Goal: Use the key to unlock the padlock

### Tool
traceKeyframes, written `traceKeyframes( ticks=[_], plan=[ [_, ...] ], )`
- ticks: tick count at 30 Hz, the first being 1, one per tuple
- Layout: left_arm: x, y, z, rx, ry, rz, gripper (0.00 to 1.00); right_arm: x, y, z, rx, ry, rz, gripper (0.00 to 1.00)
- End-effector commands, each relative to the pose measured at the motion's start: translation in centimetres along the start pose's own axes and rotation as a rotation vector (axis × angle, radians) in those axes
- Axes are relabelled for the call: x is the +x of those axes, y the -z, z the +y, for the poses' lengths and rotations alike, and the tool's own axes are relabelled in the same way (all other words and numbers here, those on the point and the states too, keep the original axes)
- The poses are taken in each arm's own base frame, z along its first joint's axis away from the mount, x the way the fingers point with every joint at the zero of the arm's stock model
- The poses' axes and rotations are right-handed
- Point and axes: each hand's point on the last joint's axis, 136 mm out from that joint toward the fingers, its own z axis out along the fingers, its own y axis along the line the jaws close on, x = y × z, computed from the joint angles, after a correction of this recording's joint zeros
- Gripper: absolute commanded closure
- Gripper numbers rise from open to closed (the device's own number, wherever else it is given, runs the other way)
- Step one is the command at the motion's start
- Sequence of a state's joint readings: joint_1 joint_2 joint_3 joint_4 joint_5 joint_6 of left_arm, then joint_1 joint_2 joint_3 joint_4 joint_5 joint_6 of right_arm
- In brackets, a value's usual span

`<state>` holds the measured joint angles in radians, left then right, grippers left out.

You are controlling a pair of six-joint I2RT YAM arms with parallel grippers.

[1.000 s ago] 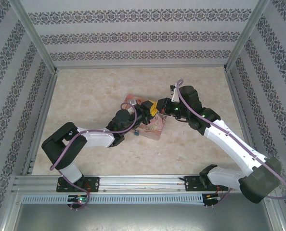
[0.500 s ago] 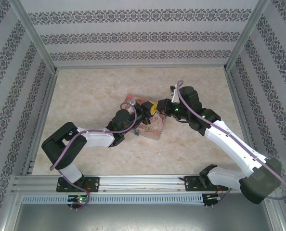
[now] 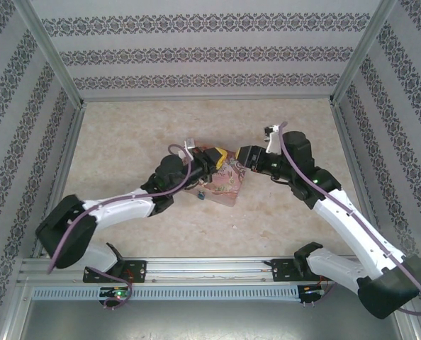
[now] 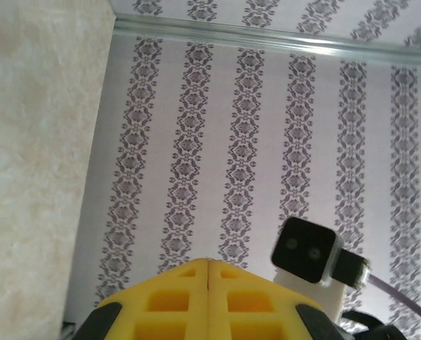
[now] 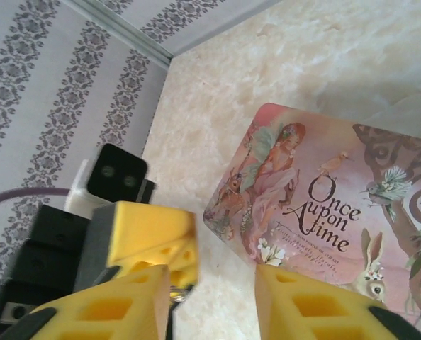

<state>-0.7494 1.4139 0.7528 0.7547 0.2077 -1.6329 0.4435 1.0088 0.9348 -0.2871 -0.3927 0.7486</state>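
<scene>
The left end effector [image 4: 208,301] has its yellow foam pads pressed flat together, no gap. The right end effector [image 5: 210,304] is spread w/ nothing btwn its pads. The two face each other near tip to tip, above the far-right corner of the pink illustrated "Once Upon a Time" tin box [image 5: 317,205], which lies flat on the beige marbled worktop [image 3: 125,134].

The tiny dark blue padlock w/ thin silvery shackle [image 3: 200,195] sits on the worktop just beside the tin's near edge, under the left wrist and apart from both sets of pads. The tiny pale silvery key [image 5: 176,292] is prob. the small metallic glint just below the left pads in the right wrist view, but it's too small to be sure.

Risks from here:
- Key slip: a sliver that thin in soft foam can twist or drop. A bump from the right pads, this near, would do it, and regrasping it off the flat worktop would be hard.
- Padlock unheld: pushing a key at it would just skid it along, maybe further under the left arm.
- Bad grip: if the right pads close over the keyhole or catch only the shackle, the body swings and the key can't line up.
- Arm clash or tin shove, since both wrists crowd one corner.
</scene>
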Motion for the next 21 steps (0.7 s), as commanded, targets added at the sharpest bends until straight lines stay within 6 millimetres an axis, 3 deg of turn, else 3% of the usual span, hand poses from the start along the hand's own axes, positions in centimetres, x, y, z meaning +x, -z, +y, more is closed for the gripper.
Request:
traceKeyframes(
  ticks=[1, 5, 9, 16, 21],
  plan=[
    [0.1, 1.7, -1.4, -0.163, -0.348, 0.033, 1.00, 0.0, 1.0, 1.7, -0.130, 0.035, 0.009, 0.54],
    [0.4, 3.6, -4.5, -0.207, -0.603, 0.059, 1.00, -0.2, 1.7, 3.5, -0.273, 0.036, 0.002, 0.45],
    [1.2, 4.4, -6.8, -0.169, -0.733, 0.096, 1.00, -0.2, 2.3, 5.8, -0.415, 0.052, 0.017, 0.42],
    [2.7, 4.1, -9.3, -0.052, -0.802, 0.148, 1.00, 0.1, 3.2, 9.1, -0.588, 0.093, 0.021, 0.43],
    [3.0, 3.6, -9.6, -0.018, -0.787, 0.158, 1.00, 0.9, 3.1, 10.6, -0.642, 0.127, 0.033, 0.44]
  ],
)
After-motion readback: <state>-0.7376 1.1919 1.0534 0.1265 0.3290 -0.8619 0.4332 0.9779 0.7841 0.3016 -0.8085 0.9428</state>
